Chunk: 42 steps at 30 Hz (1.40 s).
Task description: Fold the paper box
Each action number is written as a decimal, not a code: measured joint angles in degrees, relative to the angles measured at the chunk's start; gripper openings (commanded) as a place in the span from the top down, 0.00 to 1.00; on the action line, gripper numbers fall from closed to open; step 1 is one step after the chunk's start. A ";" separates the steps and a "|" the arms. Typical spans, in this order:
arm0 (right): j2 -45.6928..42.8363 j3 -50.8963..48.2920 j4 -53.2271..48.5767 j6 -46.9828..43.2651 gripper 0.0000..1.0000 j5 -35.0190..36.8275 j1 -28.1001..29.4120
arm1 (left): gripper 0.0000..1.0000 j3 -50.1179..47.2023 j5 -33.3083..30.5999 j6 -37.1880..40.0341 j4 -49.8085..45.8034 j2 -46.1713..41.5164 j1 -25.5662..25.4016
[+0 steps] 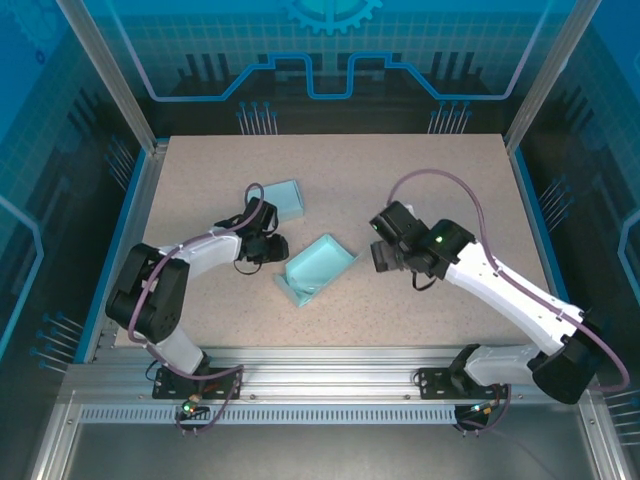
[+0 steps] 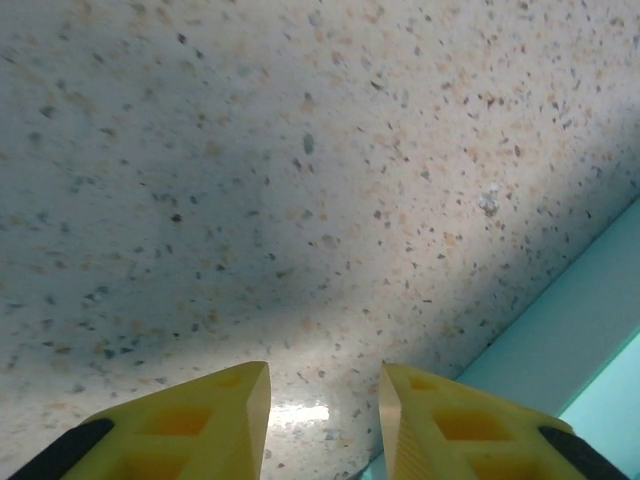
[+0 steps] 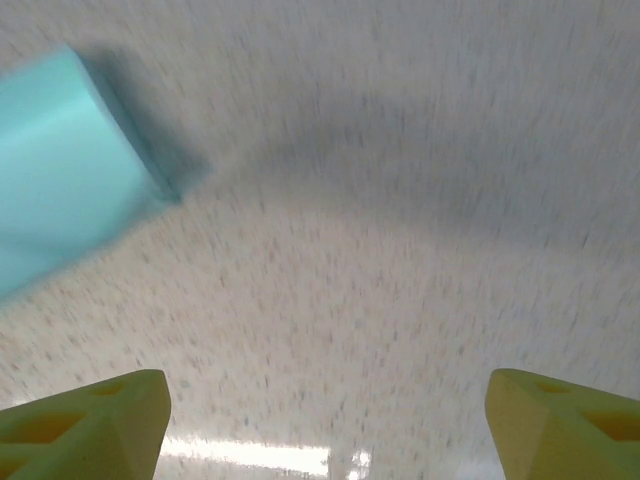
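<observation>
The paper box (image 1: 318,270), a pale teal open tray with raised sides, lies near the middle of the table. My left gripper (image 1: 270,248) sits just left of it, low over the table. In the left wrist view the left gripper (image 2: 325,378) has a narrow gap between its yellow fingers (image 2: 235,400), with bare tabletop in the gap, and the paper box (image 2: 590,330) edge lies to their right. My right gripper (image 1: 381,257) hovers to the box's right. In the blurred right wrist view the right gripper (image 3: 325,380) is open wide over bare table, with a corner of the paper box (image 3: 70,170) at upper left.
A second teal paper box sits behind the left gripper. The speckled table (image 1: 430,170) is bordered by a blue rim and metal posts. Cables loop over both arms.
</observation>
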 measured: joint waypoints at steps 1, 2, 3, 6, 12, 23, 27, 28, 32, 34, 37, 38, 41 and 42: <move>-0.74 -2.27 0.28 1.05 0.18 -1.18 -0.50 | 0.65 -0.02 0.55 -0.04 -0.02 0.02 -0.11; -1.42 -4.74 0.87 2.12 0.18 -2.78 -1.05 | 0.65 -0.02 1.03 -0.09 0.00 0.02 -0.22; -1.92 -7.28 1.75 3.13 0.18 -4.66 -1.60 | 0.65 -0.02 1.46 -0.15 0.02 0.02 -0.44; -1.31 -12.63 6.03 5.11 0.19 -10.29 -2.62 | 0.65 -0.35 2.56 -0.44 0.04 0.02 -1.66; 6.95 -14.47 16.85 5.70 0.20 -18.43 -3.43 | 0.66 -0.70 3.41 -2.25 0.26 0.00 -4.79; 19.61 -9.64 28.68 0.74 0.22 -24.06 -12.33 | 0.66 -2.73 5.27 -8.85 4.28 -0.57 -10.67; 23.23 -6.47 31.45 -2.47 0.23 -26.99 -17.46 | 0.64 -2.73 6.45 -11.85 7.21 -0.57 -13.35; 24.15 -5.60 31.98 -3.15 0.23 -27.67 -18.64 | 0.63 -2.73 6.69 -12.33 7.87 -0.57 -13.86; 28.57 -0.50 32.61 -6.08 0.22 -29.40 -22.10 | 0.63 -2.73 7.43 -14.40 10.82 -0.57 -16.13; 29.62 1.40 32.39 -6.99 0.21 -29.31 -22.97 | 0.62 -2.73 6.95 -15.10 11.08 -0.87 -16.76; 29.03 2.16 31.39 -7.85 0.19 -28.72 -25.16 | 0.56 -2.82 3.28 -14.14 9.27 -3.52 -16.83; 28.20 1.99 30.62 -7.87 0.18 -28.33 -26.32 | 0.54 -2.75 1.44 -12.87 8.20 -5.03 -16.57; 23.41 -0.33 28.55 -7.76 0.15 -26.45 -29.22 | 0.48 -1.29 -3.54 -6.97 5.49 -8.76 -14.99; 21.31 -1.31 27.63 -7.72 0.14 -25.77 -29.77 | 0.48 -0.39 -4.48 -4.68 5.18 -9.29 -14.16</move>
